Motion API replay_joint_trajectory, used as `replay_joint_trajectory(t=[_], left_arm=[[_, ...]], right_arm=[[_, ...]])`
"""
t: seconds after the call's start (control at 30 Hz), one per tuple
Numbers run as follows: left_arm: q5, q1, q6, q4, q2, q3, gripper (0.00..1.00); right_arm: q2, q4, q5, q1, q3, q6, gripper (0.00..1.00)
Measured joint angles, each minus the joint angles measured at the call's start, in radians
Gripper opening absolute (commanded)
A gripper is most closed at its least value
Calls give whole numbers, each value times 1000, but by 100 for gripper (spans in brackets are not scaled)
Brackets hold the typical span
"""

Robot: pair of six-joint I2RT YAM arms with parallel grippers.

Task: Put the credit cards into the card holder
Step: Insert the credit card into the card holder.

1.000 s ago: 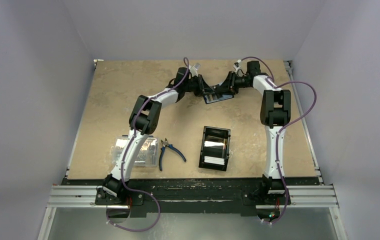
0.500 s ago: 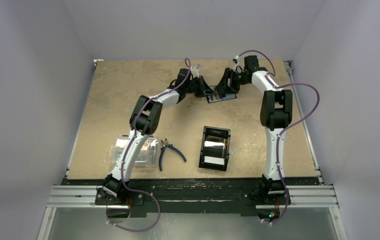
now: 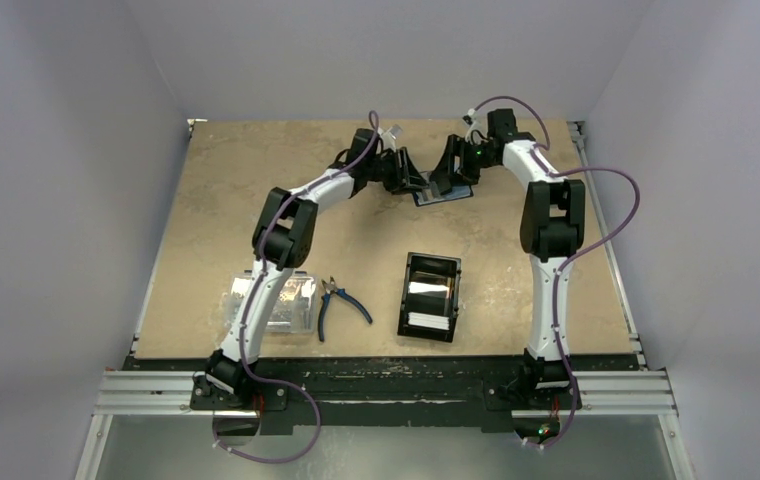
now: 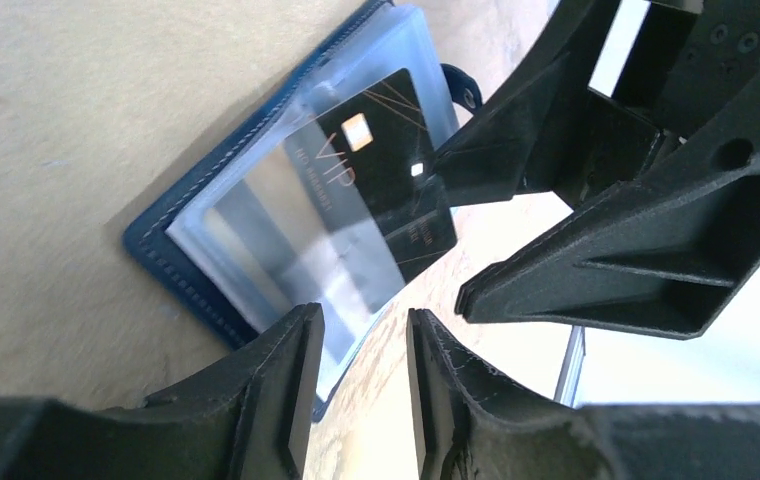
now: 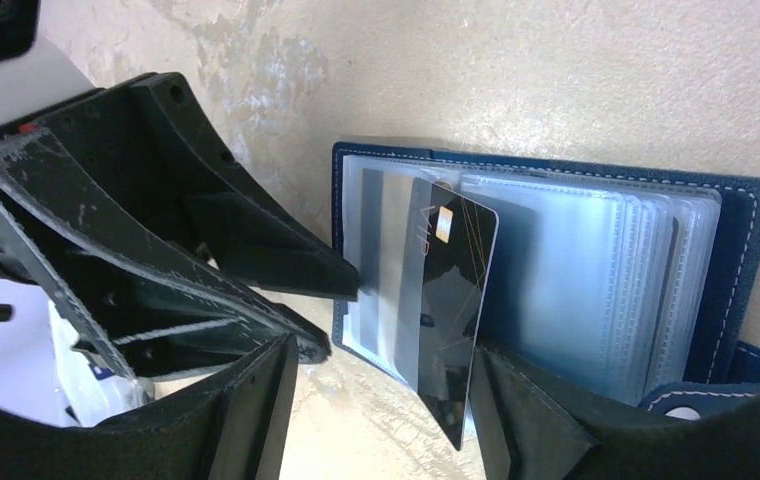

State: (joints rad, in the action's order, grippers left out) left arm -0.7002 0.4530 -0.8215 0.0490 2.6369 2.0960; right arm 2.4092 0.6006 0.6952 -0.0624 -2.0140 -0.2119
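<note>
Handling the black card point(image 5: 446, 300): stiff, thin, light and glossy (a slick face, I judge, apt to slide out of a loose pinch). It is best taken by its free end, flat faces between the pads, not by a corner.
Where the card is: partly slid into a clear sleeve of the card holder point(image 5: 576, 290), tilted up off the page, one end projecting beyond the sleeves.
Card holder: navy, lying open on the table point(image 3: 236, 200) at its far middle, between the two grippers. Its floppy clear sleeves are fanned like pages. It looks light, so it would likely skid or fold shut if pushed from one side only.
Left gripper point(image 4: 361, 320): fingers a little apart with nothing between them, tips just beside the holder's edge.
Right gripper point(image 5: 381, 350): fingers spread wide on either side of the card, not pinching it. I cannot tell whether one pad touches it.
Other credit cards point(image 3: 429, 322): a pale stack in the black tray point(image 3: 411, 290), nearer the arm bases and well apart from the holder.
Seating the card: probably needs one gripper steadying the cover while the other presses on the card's free end.
Risk: the soft sleeve may buckle.
Bystanders: blue-handled pliers point(image 3: 341, 303) and a clear plastic box point(image 3: 291, 305) by the left arm.
</note>
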Motion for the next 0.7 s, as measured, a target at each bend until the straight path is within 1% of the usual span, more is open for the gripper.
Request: replay_joint_trajectory(t=[0.1, 0.2, 0.33, 0.5, 0.6, 0.7], left_arm=[[43, -15, 17, -76, -38, -19, 39], [133, -37, 31, -153, -89, -56, 40], [244, -59, 20, -197, -141, -114, 37], [312, -53, -12, -209, -140, -121, 23], [311, -39, -40, -200, -113, -95, 17], [293, -29, -69, -165, -80, -69, 9]], right_arm=[[-3, 2, -8, -3, 0, 25, 71], [-4, 4, -10, -5, 0, 43, 72], [-8, 7, -20, -13, 0, 68, 76], [-18, 13, -72, -37, 0, 113, 77], [-23, 18, -99, -50, 0, 148, 77], [-27, 27, -129, -68, -2, 190, 77]])
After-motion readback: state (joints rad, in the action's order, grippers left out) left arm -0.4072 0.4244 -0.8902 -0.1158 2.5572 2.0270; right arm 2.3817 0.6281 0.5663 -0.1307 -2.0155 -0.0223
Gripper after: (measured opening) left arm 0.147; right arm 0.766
